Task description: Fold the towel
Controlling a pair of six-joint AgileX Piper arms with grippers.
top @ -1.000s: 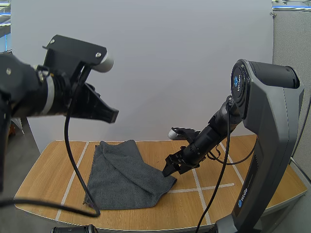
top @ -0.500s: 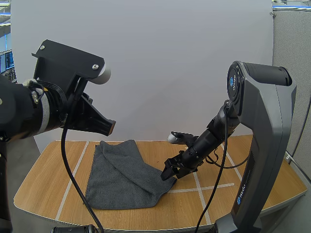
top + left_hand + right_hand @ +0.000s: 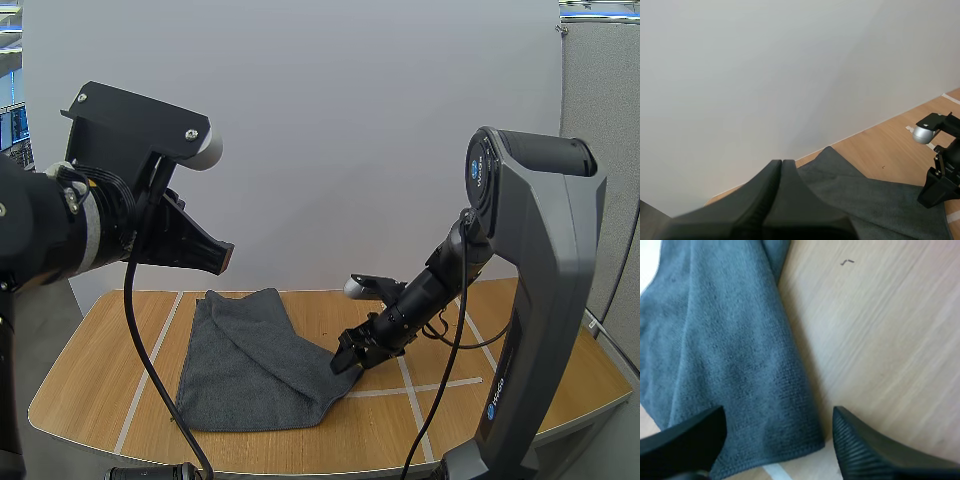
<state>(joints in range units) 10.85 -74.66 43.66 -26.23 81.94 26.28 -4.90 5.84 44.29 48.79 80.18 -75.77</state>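
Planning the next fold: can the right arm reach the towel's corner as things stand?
Probably yes: the right end effector hangs open astride a corner of the gray towel on the wooden table, nothing between.

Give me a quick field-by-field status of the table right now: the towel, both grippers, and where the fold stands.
towel: gray towel, lying on the table, a diagonal fold ridge across it
table: wooden table with white tape lines
right gripper: right gripper open, down at the towel's right corner, fingers either side of that corner, not pinching
left gripper: left gripper shut on nothing, held high, off the towel
fold status: not finished; towel lies uneven
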